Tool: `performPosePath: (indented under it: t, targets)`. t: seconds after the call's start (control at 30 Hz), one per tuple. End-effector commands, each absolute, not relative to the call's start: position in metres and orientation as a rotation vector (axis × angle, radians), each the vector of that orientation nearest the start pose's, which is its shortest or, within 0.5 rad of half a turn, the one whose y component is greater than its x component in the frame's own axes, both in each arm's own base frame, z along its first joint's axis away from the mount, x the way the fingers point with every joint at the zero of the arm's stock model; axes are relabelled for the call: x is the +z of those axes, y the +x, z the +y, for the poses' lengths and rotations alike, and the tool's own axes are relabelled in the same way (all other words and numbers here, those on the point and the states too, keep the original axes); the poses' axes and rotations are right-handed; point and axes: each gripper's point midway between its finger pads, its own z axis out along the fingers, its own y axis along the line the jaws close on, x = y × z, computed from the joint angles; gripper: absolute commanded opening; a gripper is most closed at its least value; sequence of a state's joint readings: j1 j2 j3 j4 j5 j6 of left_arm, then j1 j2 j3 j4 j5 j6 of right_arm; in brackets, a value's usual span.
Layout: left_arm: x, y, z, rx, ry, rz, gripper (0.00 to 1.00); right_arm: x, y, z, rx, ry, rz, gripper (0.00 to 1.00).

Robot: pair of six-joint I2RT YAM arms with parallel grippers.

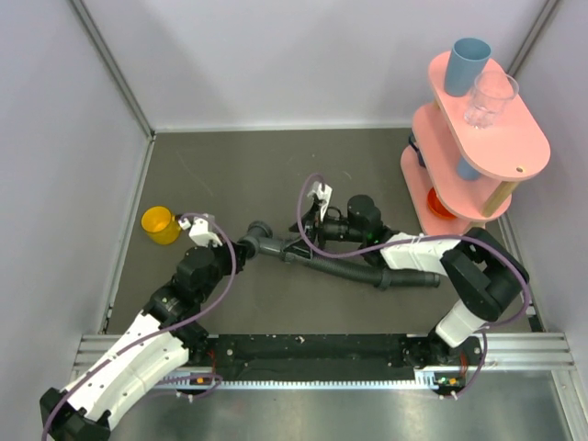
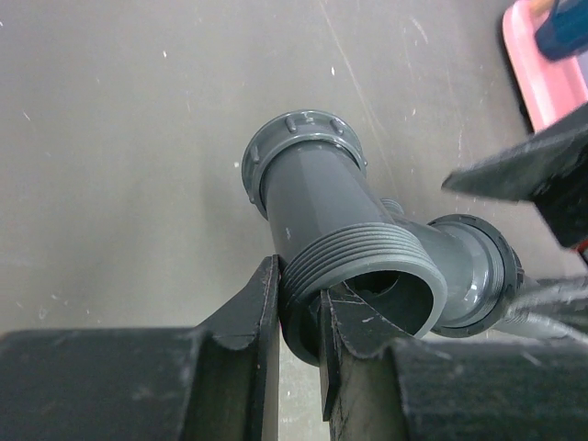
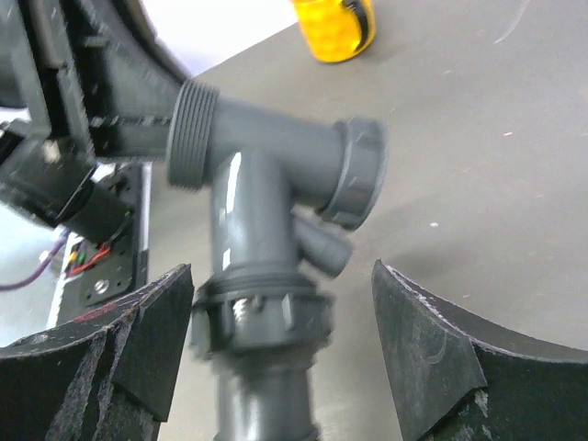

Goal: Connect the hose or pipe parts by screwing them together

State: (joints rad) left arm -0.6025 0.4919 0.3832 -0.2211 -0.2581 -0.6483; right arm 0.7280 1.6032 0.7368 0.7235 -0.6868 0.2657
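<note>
The dark grey branch fitting [image 1: 268, 243] is held just above the table's middle. My left gripper [image 1: 246, 244] [image 2: 299, 294] is shut on the rim of its threaded end [image 2: 367, 262], with one finger inside the bore and one outside. The black ribbed hose [image 1: 367, 273] runs right from the fitting's side branch, where its collar [image 3: 257, 317] sits against the branch and looks blurred. My right gripper [image 1: 303, 243] [image 3: 283, 266] stands open around that collar. Its left finger [image 3: 156, 331] is close to the collar and its right finger [image 3: 423, 340] is well clear.
A yellow cup [image 1: 161, 225] [image 3: 335, 28] stands at the left near the wall. A pink tiered stand [image 1: 501, 152] at the back right carries a blue cup [image 1: 466, 64] and a clear glass [image 1: 491, 96]. Walls enclose the table on three sides.
</note>
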Motion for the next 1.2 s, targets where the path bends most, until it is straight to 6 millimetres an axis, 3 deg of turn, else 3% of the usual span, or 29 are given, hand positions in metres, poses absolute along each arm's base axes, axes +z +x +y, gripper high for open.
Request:
performPosePath:
  t: [0.0,0.2,0.37,0.5,0.53,0.6,0.8,0.93,1.17]
  targets:
    - [0.167,0.216,-0.157,-0.747,-0.133,1.939,0.00,0.214,0.291,0.370,1.134,-0.765,1.466,0.76]
    - [0.167,0.217,-0.156,-0.745,-0.148,1.942,0.00,0.202,0.301,0.367,1.047,-0.780,1.504,0.74]
    - [0.161,0.219,-0.150,-0.688,-0.184,1.986,0.00,0.212,0.299,0.358,0.960,-0.826,1.477,0.74]
    - [0.159,0.222,-0.142,-0.623,-0.228,2.020,0.00,0.218,0.275,0.357,0.855,-1.009,1.371,0.82]
    - [0.162,0.223,-0.141,-0.608,-0.236,2.026,0.00,0.211,0.267,0.355,0.784,-1.095,1.316,0.90]
    - [0.160,0.222,-0.139,-0.589,-0.244,2.053,0.00,0.216,0.246,0.359,0.701,-1.169,1.222,0.98]
    - [0.171,0.222,-0.136,-0.584,-0.309,2.071,0.00,0.181,0.203,0.362,0.504,-1.377,1.087,0.99]
    - [0.182,0.220,-0.138,-0.601,-0.327,2.081,0.00,0.171,0.200,0.367,0.391,-1.415,1.054,0.99]
    - [0.187,0.216,-0.140,-0.620,-0.337,2.104,0.00,0.168,0.197,0.379,0.341,-1.428,1.020,0.96]
